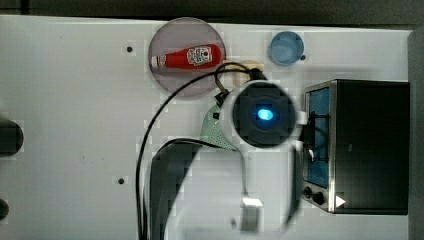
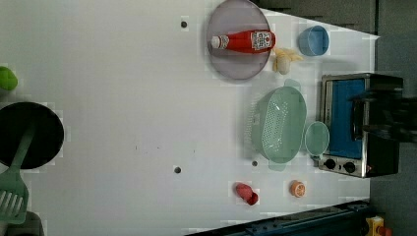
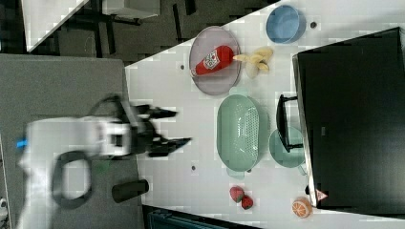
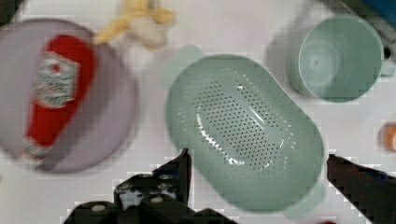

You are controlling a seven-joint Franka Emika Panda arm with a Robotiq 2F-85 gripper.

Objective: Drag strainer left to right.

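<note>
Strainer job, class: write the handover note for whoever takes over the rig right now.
Gripper: open, empty, high above the strainer without touching it.
Strainer: upright on the white table, between the grey plate carrying the ketchup bottle and the green cup, which sits by the toaster oven.
Done: strainer dragged across and let go.
Left: finish withdrawing the arm.

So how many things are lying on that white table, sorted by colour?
Green: 4 (strainer, cup, spatula, a round green thing at the edge)
Red: 2 (ketchup bottle, strawberries)
Blue: 1 (bowl)
Yellow: 1 (banana)
Orange: 1 (orange slice)
Purple-grey: 1 (plate)
Black: 2 (pan, toaster oven)
Total: 12
</note>
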